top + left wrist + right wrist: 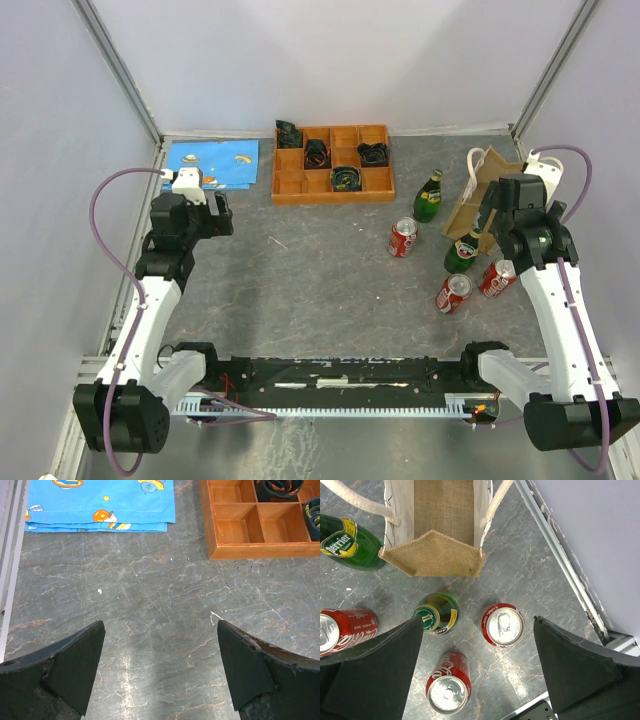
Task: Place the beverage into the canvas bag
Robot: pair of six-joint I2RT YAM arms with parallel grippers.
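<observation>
The tan canvas bag (478, 192) with white rope handles stands at the far right; in the right wrist view it (442, 530) lies just beyond the drinks. A green bottle (463, 250) stands in front of it, seen cap-up in the right wrist view (436, 614). A second green bottle (430, 195) stands left of the bag. Three red cola cans stand nearby (403, 238) (454, 293) (498, 277). My right gripper (478, 622) is open and empty, hovering above the cans and the near bottle. My left gripper (160, 625) is open and empty over bare table at the left.
An orange wooden compartment tray (333, 163) holding dark coiled items sits at the back centre. A blue patterned cloth (212, 163) lies at the back left. Metal frame rails and white walls border the table on the left and right.
</observation>
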